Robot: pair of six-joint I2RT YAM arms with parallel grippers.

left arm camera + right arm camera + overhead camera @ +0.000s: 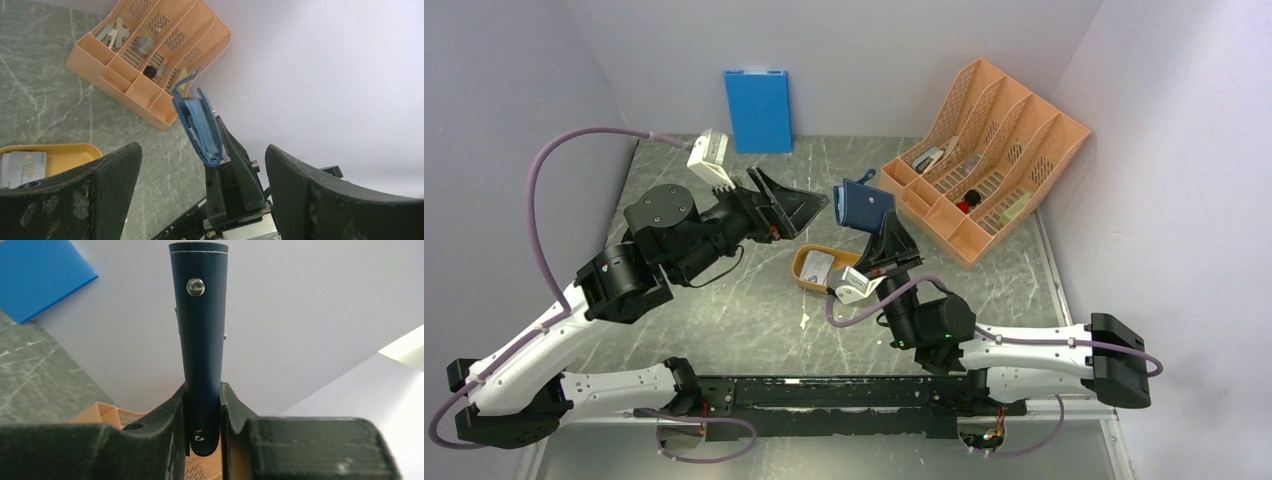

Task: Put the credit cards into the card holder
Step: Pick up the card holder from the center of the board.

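While the right gripper (882,232) clamps its jaws tight on the card holder (865,207), the wallet hangs in the air just beyond the orange tray (802,268). It's navy, folded thin, silver snap stud showing, tab curling up. To the wallet's left, the left gripper (804,208) gapes wide, empty. Grey-silver credit cards lie in the tray.
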